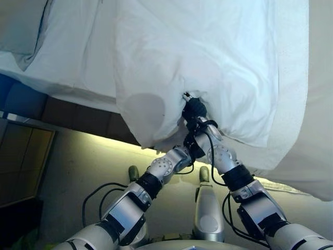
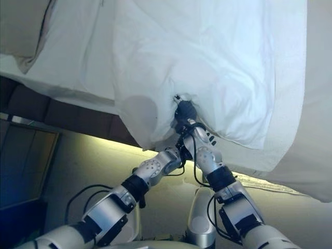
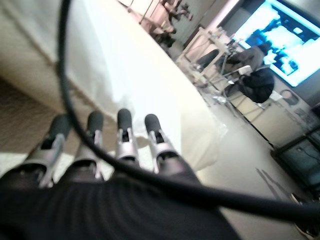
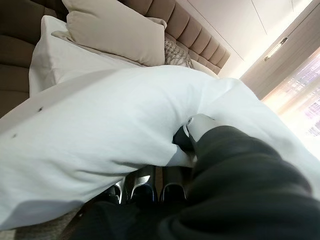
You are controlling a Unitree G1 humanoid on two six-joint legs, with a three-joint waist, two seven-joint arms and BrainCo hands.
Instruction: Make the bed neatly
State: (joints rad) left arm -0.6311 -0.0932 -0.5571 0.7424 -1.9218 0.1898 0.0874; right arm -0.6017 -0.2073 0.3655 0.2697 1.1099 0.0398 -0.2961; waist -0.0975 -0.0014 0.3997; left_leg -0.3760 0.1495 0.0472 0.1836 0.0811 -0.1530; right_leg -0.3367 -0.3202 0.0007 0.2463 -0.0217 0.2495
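A white duvet (image 1: 208, 52) lies on the bed and hangs over its near edge. My right hand (image 1: 194, 109) is shut on a bunched fold of the duvet at that edge. In the right wrist view its thumb (image 4: 197, 127) and fingers are pressed into the cloth (image 4: 100, 130). My left hand (image 1: 190, 143) sits just below the right wrist, partly hidden by it. In the left wrist view its fingers (image 3: 125, 140) are straight and hold nothing, with the duvet's hanging edge (image 3: 150, 75) past them.
A white sheet (image 1: 73, 47) covers the mattress on the left, above the dark bed base (image 1: 73, 117). Beige pillows (image 4: 115, 30) lean on a padded headboard (image 4: 185, 30). Chairs and tables (image 3: 225, 65) and a bright screen (image 3: 280, 35) stand across the floor.
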